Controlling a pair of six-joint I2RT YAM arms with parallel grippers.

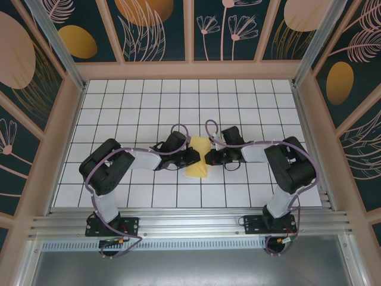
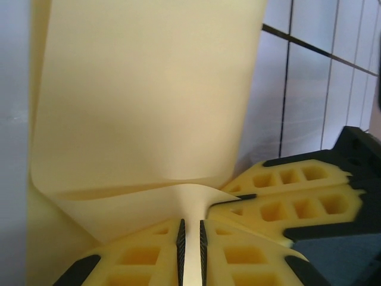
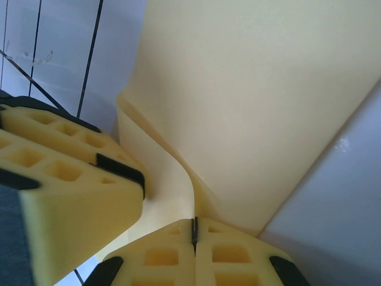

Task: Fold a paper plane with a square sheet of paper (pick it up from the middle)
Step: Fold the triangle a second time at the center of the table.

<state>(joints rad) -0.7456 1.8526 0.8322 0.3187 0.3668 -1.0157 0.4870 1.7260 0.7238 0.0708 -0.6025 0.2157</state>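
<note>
The square sheet of paper [image 1: 197, 167] is yellow and folded into a narrow, layered shape at mid-table. Whether it has the paper plane's pointed form I cannot tell. My left gripper [image 1: 194, 156] comes in from the left and my right gripper [image 1: 209, 158] from the right, meeting over the paper. In the left wrist view the left gripper [image 2: 190, 244] is part open around a raised flap of the paper [image 2: 149, 89], with the right gripper's fingers [image 2: 297, 199] close beside it. In the right wrist view the right gripper [image 3: 194, 231] pinches a curled layer of the paper [image 3: 256, 89], next to the left gripper's fingers [image 3: 59, 179].
The white gridded table [image 1: 119, 113] is walled by a wooden frame [image 1: 190, 70] at the back and both sides. A metal rail [image 1: 190, 223] carrying the arm bases runs along the near edge.
</note>
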